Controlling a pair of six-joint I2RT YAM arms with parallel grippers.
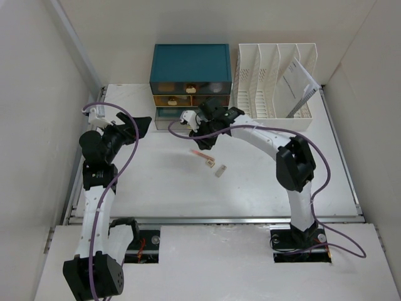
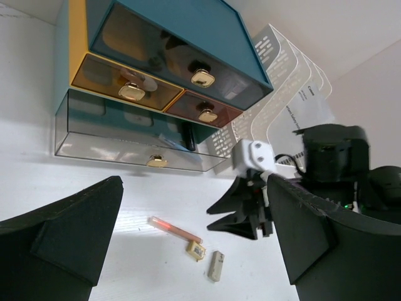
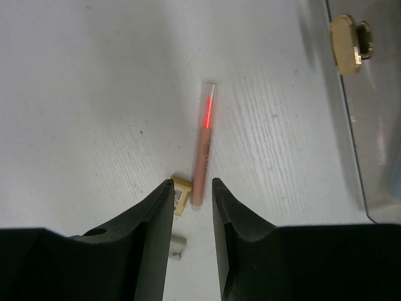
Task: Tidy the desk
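On the white desk (image 1: pixel 156 188) lie a pink pen (image 1: pixel 199 153) (image 3: pixel 203 147), a small yellow eraser (image 1: pixel 208 163) (image 3: pixel 180 194) and a pale grey eraser (image 1: pixel 220 170) (image 2: pixel 216 266). My right gripper (image 1: pixel 202 139) (image 3: pixel 192 185) hovers just above the pen's near end, jaws narrowly open and holding nothing. The left wrist view shows it (image 2: pixel 216 219) off the desk, right of the pen (image 2: pixel 175 230). My left gripper (image 1: pixel 135 125) (image 2: pixel 194 182) is wide open and holds nothing, raised at the left and facing the drawers.
A teal drawer box (image 1: pixel 190 63) (image 2: pixel 182 31) stands at the back, its clear bottom drawer (image 2: pixel 125 138) pulled out a little. Right of it is a white slotted file rack (image 1: pixel 272 75) holding a paper (image 1: pixel 297 84). Walls close in both sides.
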